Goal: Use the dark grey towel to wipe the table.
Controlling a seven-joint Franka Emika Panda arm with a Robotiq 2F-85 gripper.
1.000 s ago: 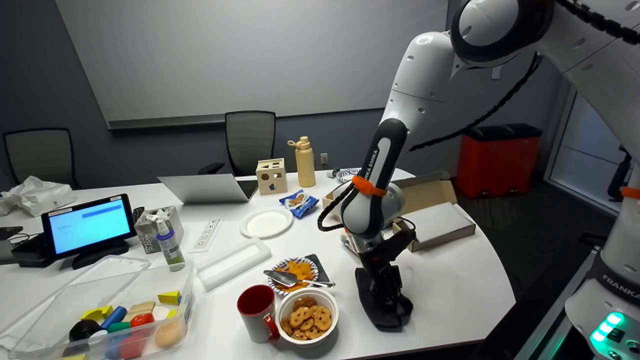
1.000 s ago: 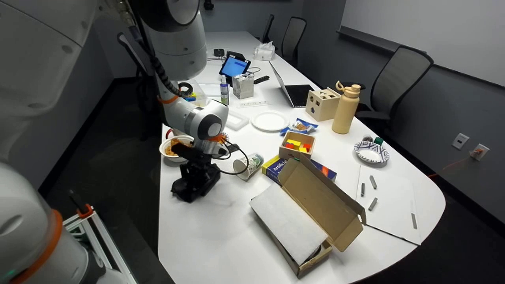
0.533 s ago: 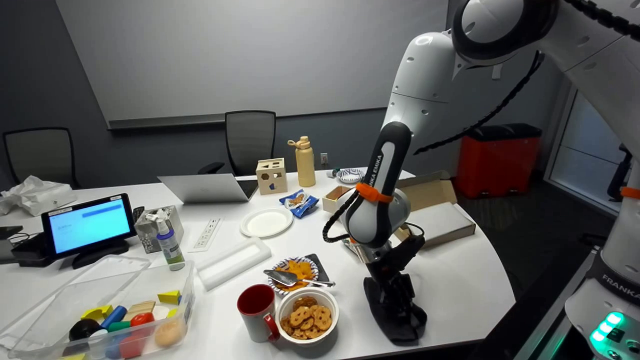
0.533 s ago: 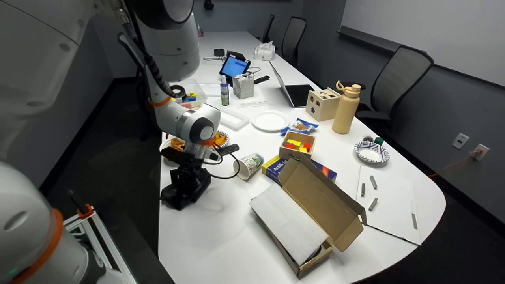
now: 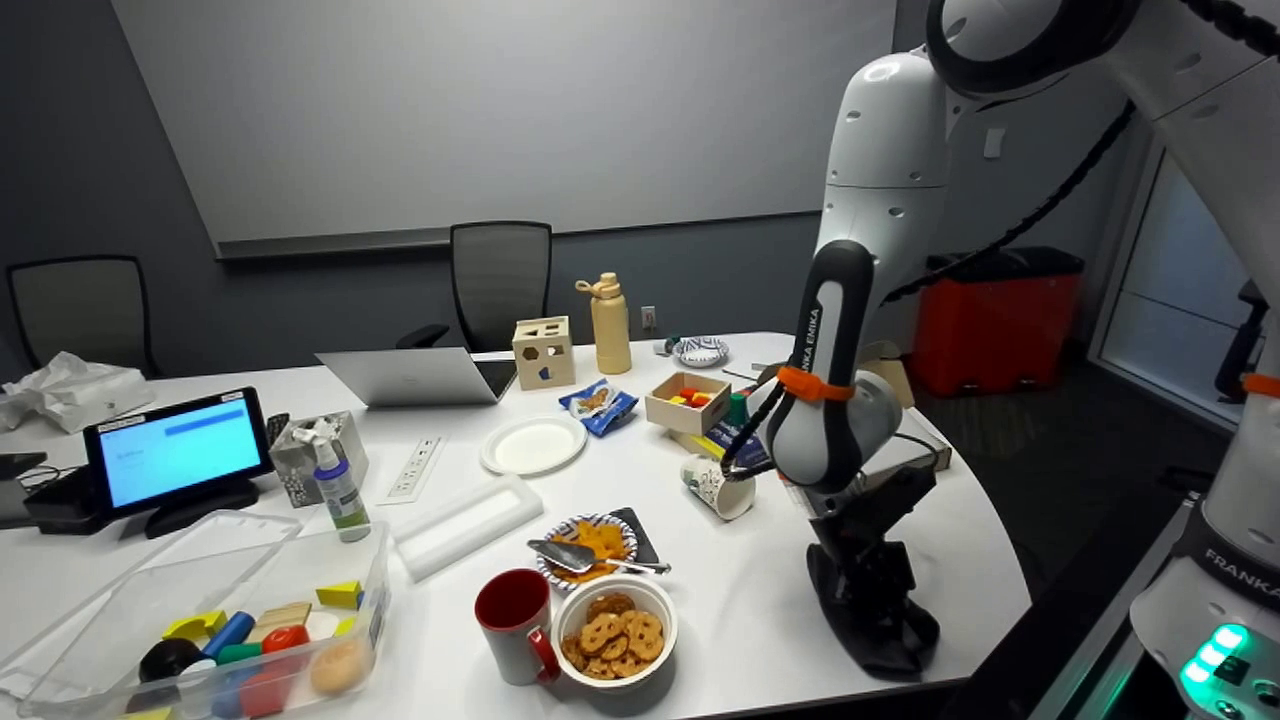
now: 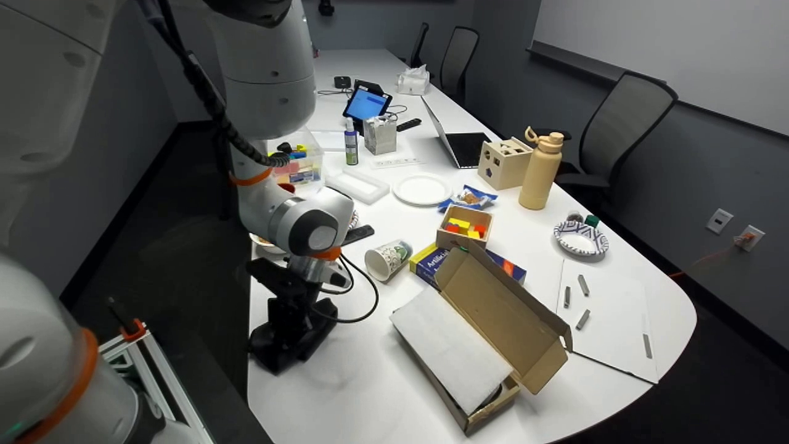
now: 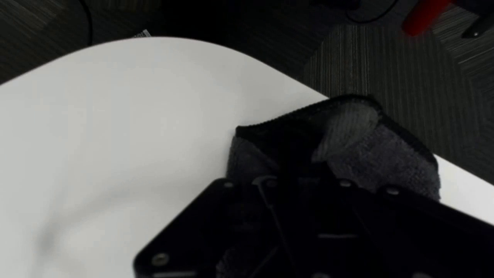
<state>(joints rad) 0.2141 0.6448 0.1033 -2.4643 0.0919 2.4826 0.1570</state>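
The dark grey towel (image 5: 855, 645) is bunched under my gripper (image 5: 888, 612) on the white table (image 5: 740, 620). In the wrist view the towel (image 7: 382, 162) shows just beyond the dark gripper (image 7: 291, 166), and its right part overlaps the table edge. In an exterior view the towel (image 6: 271, 351) lies at the table's long edge below the gripper (image 6: 290, 345). The gripper is shut on the towel and points down. The fingertips are hidden in the dark folds.
A bowl of pretzels (image 5: 615, 640), a red-and-white mug (image 5: 515, 625) and a plate of orange food (image 5: 605, 540) stand beside the arm. A paper cup (image 6: 387, 260) lies on its side. An open cardboard box (image 6: 502, 308) and a block box (image 6: 465, 228) are nearby.
The gripper and towel have moved along the table, away from the pretzel bowl and towards the near rounded end. The paper cup and block box now show from behind the arm.
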